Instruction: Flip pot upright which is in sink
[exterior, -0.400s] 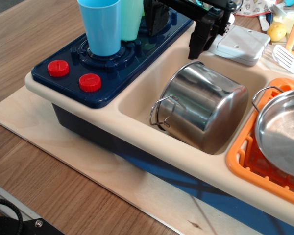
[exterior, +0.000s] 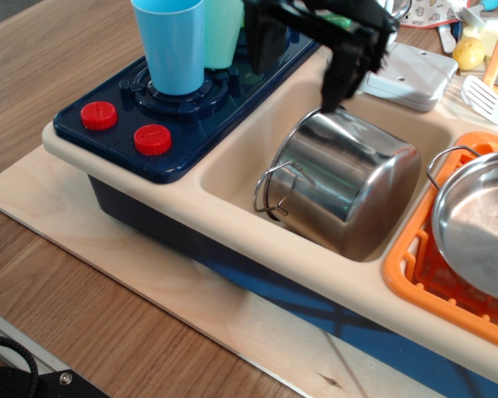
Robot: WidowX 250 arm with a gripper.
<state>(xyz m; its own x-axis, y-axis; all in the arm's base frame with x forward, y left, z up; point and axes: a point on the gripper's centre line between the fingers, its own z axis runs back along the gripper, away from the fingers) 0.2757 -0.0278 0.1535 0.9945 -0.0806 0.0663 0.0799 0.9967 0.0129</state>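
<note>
Black claw (exterior: 339,91) hangs just above the pot (exterior: 349,184); I cannot tell whether it is open. Tipped on its side, the pot fills the sink (exterior: 232,170). A blue cup (exterior: 172,41) stands left; a steel pan (exterior: 479,222) sits right in an orange rack (exterior: 411,274).

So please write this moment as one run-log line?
stage: approach | gripper: above pot rim, jaw state unclear | pot: on its side in sink | pan: in orange rack
</note>
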